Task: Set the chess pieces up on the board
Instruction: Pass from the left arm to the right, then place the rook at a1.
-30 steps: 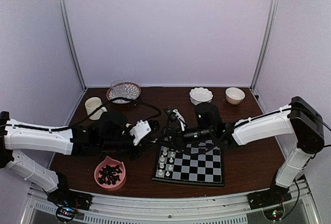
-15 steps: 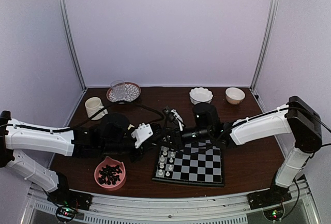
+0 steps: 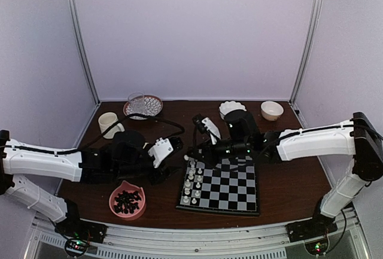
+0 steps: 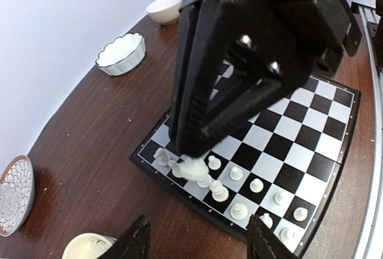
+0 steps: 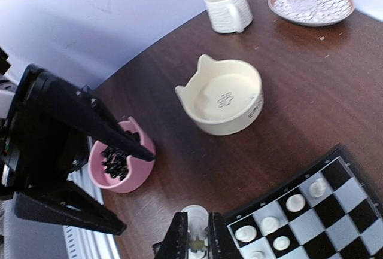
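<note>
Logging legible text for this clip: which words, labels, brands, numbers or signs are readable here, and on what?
No readable text in any view.
Cream cat-ear bowl: paw-print emblem inside, no lettering; small dark marks on its outer wall are too blurred to read.
Board: no letters or numbers show along its border.
Chess piece in the right gripper: plain white.

Obscured from you: board (image 5: 353, 211), cropped at frame corner; patterned plate (image 4: 15, 196), cut by left edge; chess piece (image 5: 194, 216), half-hidden between fingers (image 5: 178, 238).
</note>
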